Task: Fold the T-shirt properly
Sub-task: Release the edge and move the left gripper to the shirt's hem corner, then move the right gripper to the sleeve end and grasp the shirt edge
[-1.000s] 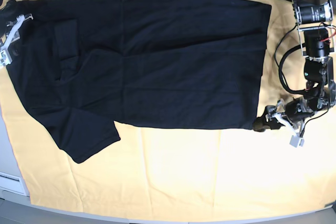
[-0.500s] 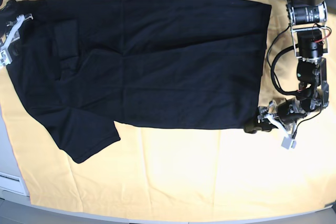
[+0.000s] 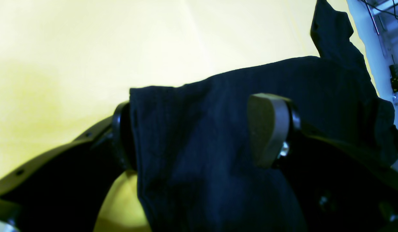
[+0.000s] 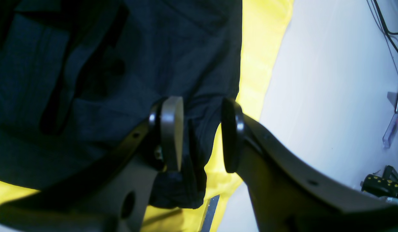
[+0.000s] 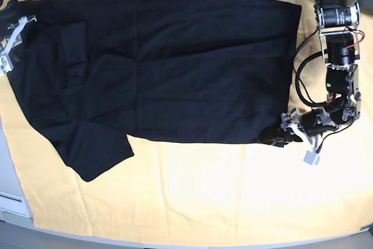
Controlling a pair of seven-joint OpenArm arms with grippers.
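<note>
The T-shirt lies spread flat on the yellow cloth, one sleeve at the lower left. The left gripper stands wide at the shirt's lower right corner, fabric between its pads. The right gripper is half open, straddling the shirt's edge at the far left.

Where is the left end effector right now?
In the base view the left end effector is at the right side, at the lower right corner of the plain black cotton T-shirt, on the pale yellow cloth; its open fingers straddle that corner.
</note>
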